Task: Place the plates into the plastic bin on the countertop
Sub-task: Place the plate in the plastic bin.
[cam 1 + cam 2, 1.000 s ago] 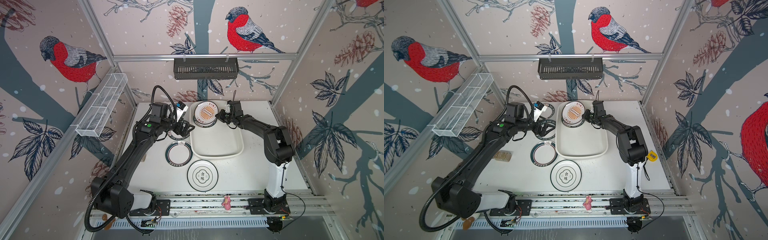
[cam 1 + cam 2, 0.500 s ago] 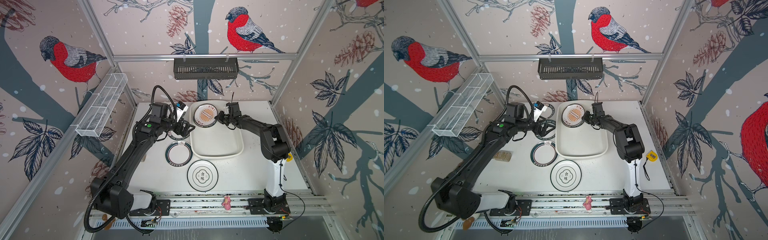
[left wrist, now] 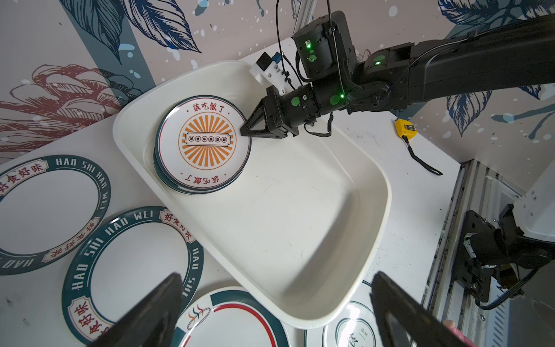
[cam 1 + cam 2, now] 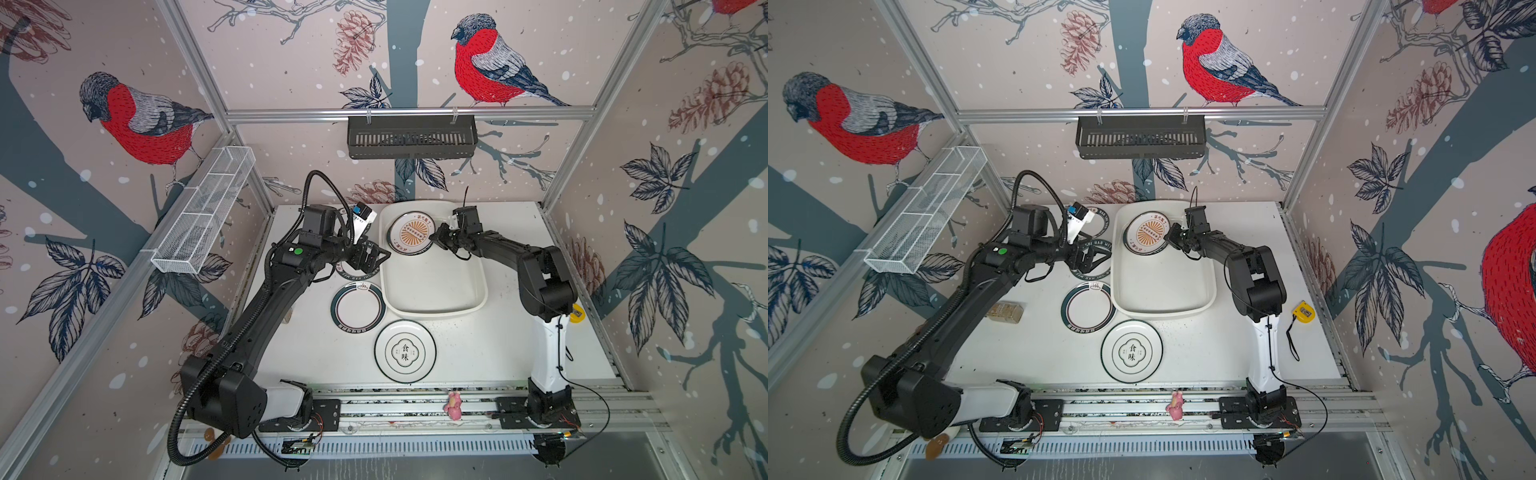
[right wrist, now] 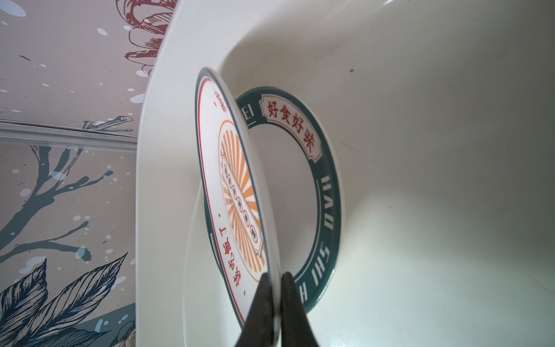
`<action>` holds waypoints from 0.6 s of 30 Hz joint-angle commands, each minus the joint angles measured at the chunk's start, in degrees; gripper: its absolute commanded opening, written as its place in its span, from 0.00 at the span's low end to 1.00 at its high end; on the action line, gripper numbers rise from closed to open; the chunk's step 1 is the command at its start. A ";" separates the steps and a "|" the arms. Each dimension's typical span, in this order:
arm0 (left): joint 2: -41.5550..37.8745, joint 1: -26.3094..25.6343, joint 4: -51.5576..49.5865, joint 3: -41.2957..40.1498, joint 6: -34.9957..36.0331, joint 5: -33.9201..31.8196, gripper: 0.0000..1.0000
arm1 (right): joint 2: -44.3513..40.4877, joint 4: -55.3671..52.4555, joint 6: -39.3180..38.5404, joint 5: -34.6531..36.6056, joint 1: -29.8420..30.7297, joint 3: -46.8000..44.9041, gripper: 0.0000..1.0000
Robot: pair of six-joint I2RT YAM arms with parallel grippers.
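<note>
My right gripper (image 5: 277, 275) is shut on the rim of a cream sunburst plate (image 5: 231, 186), which it holds tilted above a green-rimmed plate (image 5: 330, 186) lying in the far left corner of the plastic bin (image 5: 420, 150). Both top views show this plate (image 4: 411, 232) (image 4: 1146, 232) in the bin (image 4: 436, 309) with the right gripper (image 4: 434, 239) at its edge. My left gripper (image 3: 276, 276) hangs open over green-rimmed plates (image 3: 129, 270) left of the bin. Three green-rimmed plates (image 4: 358, 308) and a white plate with black characters (image 4: 405, 351) lie on the countertop (image 4: 478, 353).
A yellow tape measure (image 4: 1304, 311) lies right of the right arm. A small clear box (image 4: 1005, 311) sits under the left arm. A black slatted shelf (image 4: 411, 137) hangs on the back wall and a white wire basket (image 4: 203, 216) on the left wall.
The right arm has drawn in slightly and the sunburst plate has sunk a little closer to the plate below it. The left arm has not moved.
</note>
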 commanded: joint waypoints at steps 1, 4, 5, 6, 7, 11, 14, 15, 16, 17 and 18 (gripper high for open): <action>-0.35 -0.15 0.23 0.36 0.81 1.06 0.97 | 0.51 2.48 0.48 -1.53 -0.04 0.66 0.10; -0.42 -0.21 0.22 0.47 0.81 0.99 0.97 | 1.03 2.66 0.84 -1.75 -0.16 1.01 0.10; -0.55 -0.22 0.21 0.49 0.81 1.02 0.97 | 1.16 2.72 1.01 -1.79 -0.14 1.10 0.10; -0.60 -0.19 0.20 0.51 0.85 1.00 0.97 | 1.32 2.82 1.15 -1.91 -0.22 1.19 0.10; -0.62 -0.23 0.15 0.44 0.85 0.99 0.97 | 1.50 2.83 1.26 -1.99 -0.17 1.26 0.10; -0.82 -0.19 0.23 0.38 0.90 0.96 0.97 | 1.91 2.92 1.45 -2.19 -0.18 1.55 0.10; -0.90 -0.22 0.22 0.36 0.90 0.91 0.97 | 2.27 2.77 1.55 -2.36 -0.20 1.70 0.12; -0.90 -0.17 0.23 0.37 0.90 1.02 0.97 | 2.40 2.74 1.57 -2.36 -0.25 1.72 0.12; -0.90 -0.17 0.21 0.38 0.90 1.03 0.97 | 2.49 2.74 1.55 -2.36 -0.19 1.72 0.13; -0.84 -0.15 0.18 0.42 0.90 0.99 0.97 | 2.57 2.66 1.55 -2.38 -0.23 1.72 0.13; -0.90 -0.22 0.27 0.40 0.90 1.02 0.97 | 2.61 2.57 1.62 -2.45 -0.30 1.72 0.15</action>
